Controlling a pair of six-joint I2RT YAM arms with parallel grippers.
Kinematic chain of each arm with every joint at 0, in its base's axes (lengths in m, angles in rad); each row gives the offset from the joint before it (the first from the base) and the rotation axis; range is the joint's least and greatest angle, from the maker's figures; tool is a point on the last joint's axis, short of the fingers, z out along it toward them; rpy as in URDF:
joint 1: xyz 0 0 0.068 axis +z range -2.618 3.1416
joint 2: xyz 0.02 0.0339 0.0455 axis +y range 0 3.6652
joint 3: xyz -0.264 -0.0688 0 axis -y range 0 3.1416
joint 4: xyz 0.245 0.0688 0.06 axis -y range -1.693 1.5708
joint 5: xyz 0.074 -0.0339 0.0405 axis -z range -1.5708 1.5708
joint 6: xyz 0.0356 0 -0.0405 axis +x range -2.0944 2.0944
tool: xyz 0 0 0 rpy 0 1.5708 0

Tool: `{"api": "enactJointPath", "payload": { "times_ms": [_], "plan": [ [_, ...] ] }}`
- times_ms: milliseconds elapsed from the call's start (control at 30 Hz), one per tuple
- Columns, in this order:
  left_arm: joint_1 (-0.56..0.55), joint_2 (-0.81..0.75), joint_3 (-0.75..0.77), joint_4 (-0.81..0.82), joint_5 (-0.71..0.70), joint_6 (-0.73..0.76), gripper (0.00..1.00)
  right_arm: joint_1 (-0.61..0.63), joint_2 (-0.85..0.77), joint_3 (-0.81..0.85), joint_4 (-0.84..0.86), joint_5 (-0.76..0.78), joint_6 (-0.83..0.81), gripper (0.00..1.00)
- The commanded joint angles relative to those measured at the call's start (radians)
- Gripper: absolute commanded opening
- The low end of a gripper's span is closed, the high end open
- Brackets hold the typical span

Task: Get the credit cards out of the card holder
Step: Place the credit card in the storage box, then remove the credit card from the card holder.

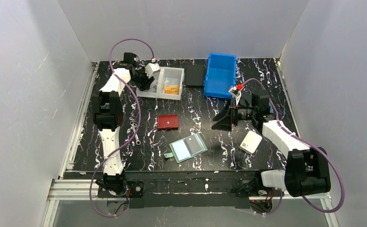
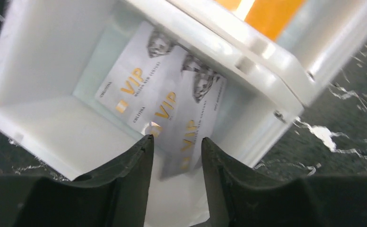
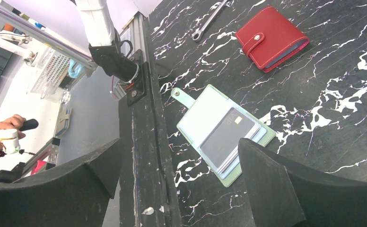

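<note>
Jaws on your L gripper [image 2: 174, 140] stand partly apart w/ a narrow gap, right over the left compartment of the white bin [image 2: 248, 56]. Pale VIP cards [image 2: 144, 90] lie overlapped on that compartment's floor. One blurred card [image 2: 181, 151] has its lower end in the gap btwn the fingers [image 2: 134, 161] (can't tell if either one touches it). An orange card [image 2: 266, 14] shows in the next compartment, past the divider. From the top cam, the L gripper [image 1: 146, 78] is at the far-left of the table, at the bin [image 1: 172, 69].

Your R gripper [image 3: 179, 142] has its jaws wide apart, hanging above the table on the right side [image 1: 219, 120].

The card holder [image 3: 219, 132] lies open and flat near the table's front edge, approx. centred btwn the two arms [image 1: 188, 147], snap tab pointing left in the top cam. A dark card [image 3: 229, 135] sits in its inner pocket w/ lighter cards [image 3: 230, 166] edging out under it.

The red wallet [image 3: 271, 37] lies shut just beyond the holder, a wrench [image 1: 135, 131] to its left. A white box [image 1: 250, 141] lies beside the R arm.
</note>
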Motion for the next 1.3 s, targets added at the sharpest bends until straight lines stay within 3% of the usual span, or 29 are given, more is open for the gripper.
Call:
{"api": "enactJointPath", "payload": {
  "times_ms": [0, 300, 467, 633, 733, 833, 933, 1033, 1267],
  "plan": [
    [0.002, -0.101, -0.039, 0.181, -0.083, -0.152, 0.43, -0.006, 0.006, -0.002, 0.044, -0.027, 0.008, 0.99],
    [-0.002, -0.16, -0.014, 0.225, -0.104, -0.263, 0.46, -0.006, -0.005, -0.004, 0.049, -0.029, 0.01, 0.98],
    [-0.002, -0.289, -0.103, 0.306, -0.053, -0.458, 0.53, -0.006, -0.019, -0.005, 0.042, -0.024, -0.012, 0.98],
    [-0.002, -0.555, -0.396, 0.489, 0.003, -0.763, 0.61, -0.007, -0.027, 0.03, -0.097, -0.006, -0.162, 0.98],
    [0.0, -0.728, -0.615, 0.617, 0.016, -1.013, 0.69, -0.008, -0.024, 0.071, -0.251, 0.036, -0.322, 0.98],
    [0.007, -0.871, -0.81, 0.695, 0.031, -1.263, 0.71, -0.008, -0.027, 0.102, -0.356, 0.086, -0.433, 0.98],
    [0.01, -0.993, -0.979, 0.7, 0.118, -1.431, 0.71, -0.008, -0.038, 0.111, -0.398, 0.128, -0.486, 0.98],
    [0.005, -1.119, -1.117, 0.665, 0.185, -1.564, 0.62, -0.009, -0.054, 0.114, -0.422, 0.148, -0.519, 0.98],
    [-0.105, -1.598, -1.37, 0.436, 0.059, -1.634, 0.64, -0.01, -0.101, 0.108, -0.433, 0.152, -0.55, 0.98]
  ]
}}
